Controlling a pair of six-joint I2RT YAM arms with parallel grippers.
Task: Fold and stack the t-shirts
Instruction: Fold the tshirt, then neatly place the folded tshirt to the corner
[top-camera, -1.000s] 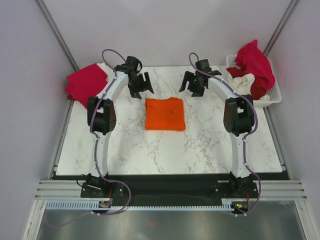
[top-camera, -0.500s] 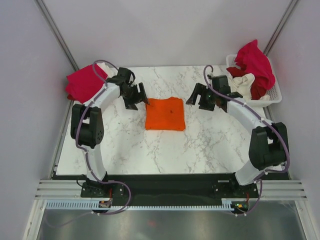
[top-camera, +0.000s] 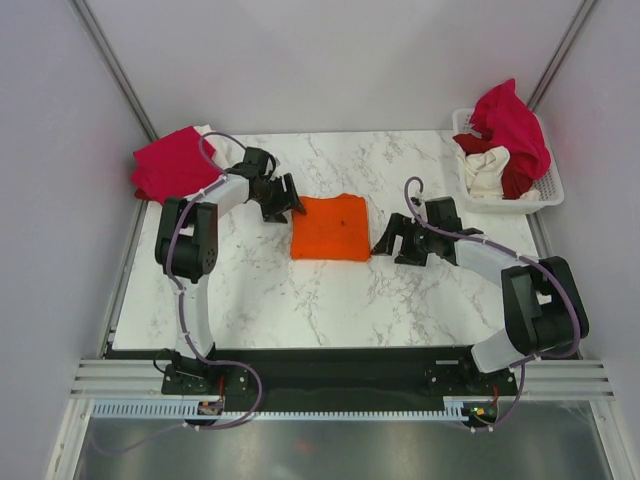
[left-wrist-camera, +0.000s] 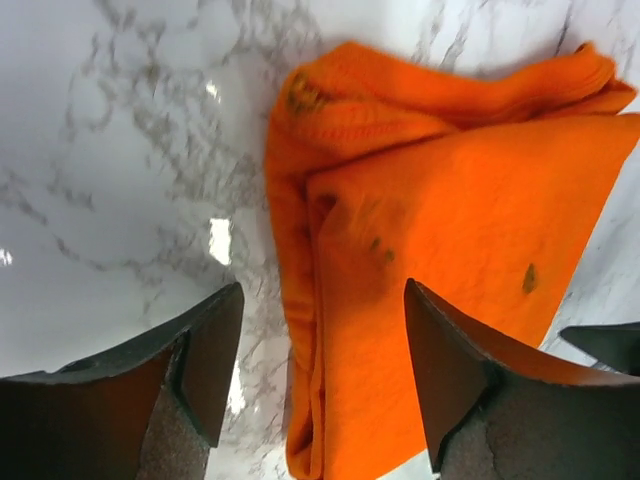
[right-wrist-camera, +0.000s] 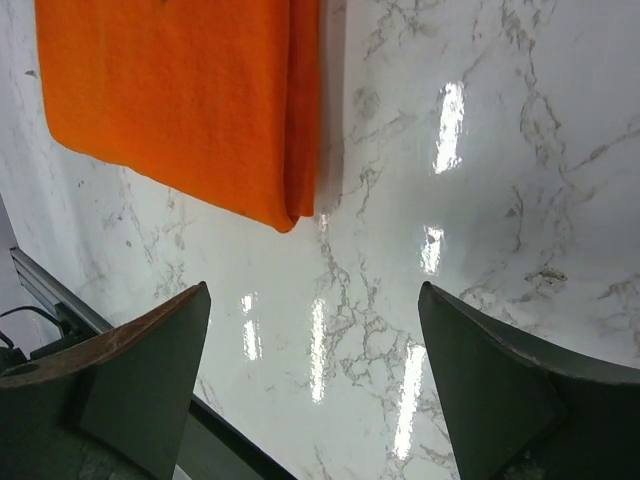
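A folded bright orange t-shirt lies flat in the middle of the marble table. My left gripper is open at the shirt's back left corner; in the left wrist view its gap straddles the shirt's folded left edge. My right gripper is open and empty just off the shirt's front right corner, which shows in the right wrist view beyond the gap. A crimson-pink shirt lies folded at the back left. More shirts, crimson and cream, fill the basket.
The white slotted plastic basket stands at the back right corner of the table. The cage's walls and slanted posts close in the back and sides. The black front rail runs along the near edge.
Both grippers have come down from behind the orange shirt: the left to its back left corner, the right swung forward to its front right corner. The shirt has not moved.
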